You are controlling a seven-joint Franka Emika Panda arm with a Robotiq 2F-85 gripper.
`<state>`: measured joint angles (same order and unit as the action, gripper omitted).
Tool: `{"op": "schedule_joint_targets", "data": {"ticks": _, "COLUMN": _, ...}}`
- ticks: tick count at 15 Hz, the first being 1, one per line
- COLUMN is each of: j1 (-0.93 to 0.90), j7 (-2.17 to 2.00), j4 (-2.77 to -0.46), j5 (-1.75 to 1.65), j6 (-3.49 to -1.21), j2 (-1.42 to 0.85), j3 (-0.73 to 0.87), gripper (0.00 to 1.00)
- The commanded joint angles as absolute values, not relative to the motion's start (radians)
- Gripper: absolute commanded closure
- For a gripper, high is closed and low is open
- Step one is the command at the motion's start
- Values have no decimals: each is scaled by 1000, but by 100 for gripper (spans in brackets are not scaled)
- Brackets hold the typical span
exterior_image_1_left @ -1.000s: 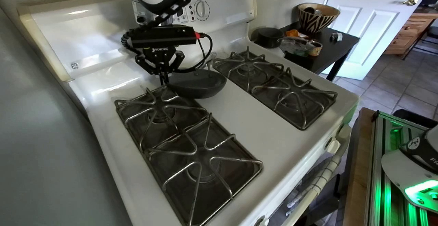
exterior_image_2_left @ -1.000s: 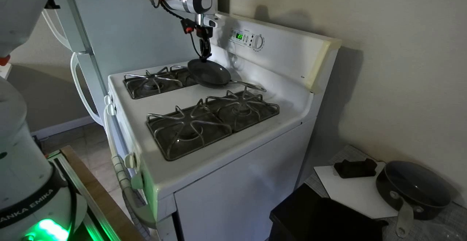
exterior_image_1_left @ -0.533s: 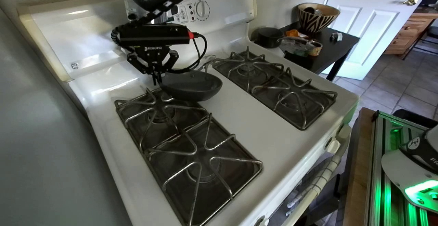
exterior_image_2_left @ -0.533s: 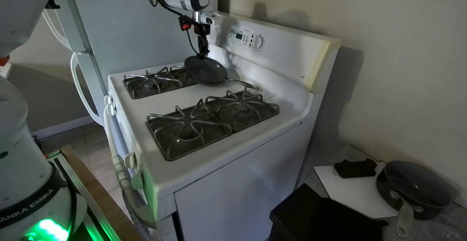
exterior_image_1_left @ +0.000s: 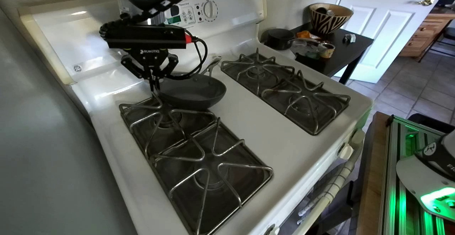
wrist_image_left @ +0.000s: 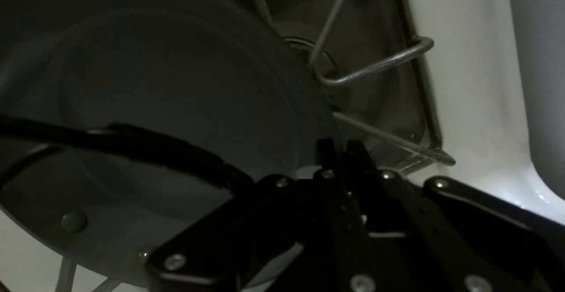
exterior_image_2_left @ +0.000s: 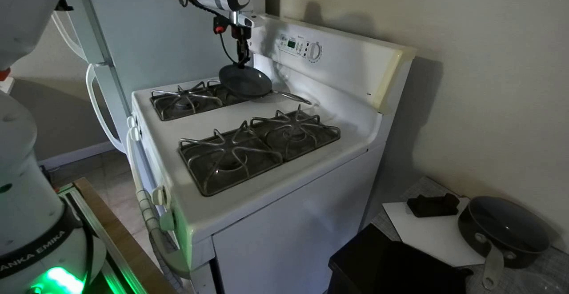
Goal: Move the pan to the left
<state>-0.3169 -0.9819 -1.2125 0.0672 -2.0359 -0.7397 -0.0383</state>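
The dark grey pan (exterior_image_1_left: 193, 92) hangs tilted at the back of the stove in both exterior views, its near-grate side over the edge of a back burner grate (exterior_image_1_left: 167, 112). Its thin handle (exterior_image_2_left: 292, 97) points toward the other grates and slopes down. The pan (exterior_image_2_left: 246, 82) looks raised off the cooktop at the rim; whether its underside touches the grate is unclear. My gripper (exterior_image_1_left: 154, 85) is shut on the pan's rim, on the side opposite the other grates. In the wrist view the fingertips (wrist_image_left: 340, 146) pinch the rim, and the pan (wrist_image_left: 176, 93) fills the left side.
Another pair of grates (exterior_image_2_left: 258, 138) lies across a white strip of cooktop (exterior_image_1_left: 245, 121). The back panel (exterior_image_2_left: 338, 58) rises close behind the gripper. A refrigerator (exterior_image_2_left: 169, 36) stands beside the stove. A saucepan (exterior_image_2_left: 502, 231) sits on a side table.
My gripper has moved left in both exterior views, carrying the pan by its rim over the edge of the back grate. The handle has followed. The grip has not changed.
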Motion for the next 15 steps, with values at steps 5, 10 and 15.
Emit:
{"op": "schedule_joint_targets", "data": {"ticks": 5, "j1": -345, "j7": -1100, "j4": -1108, "j5": 85, "j6": -2067, "j2": -817, "j3": -37, "gripper": 99}}
{"op": "schedule_joint_targets", "data": {"ticks": 10, "j1": -351, "j7": -1127, "j4": -1067, "j5": 85, "j6": -2060, "j2": -842, "j3": -36, "gripper": 99}}
{"op": "schedule_joint_targets", "data": {"ticks": 15, "j1": -368, "j7": -1137, "j4": -1049, "j5": 81, "j6": -2066, "j2": -856, "j3": -38, "gripper": 99}}
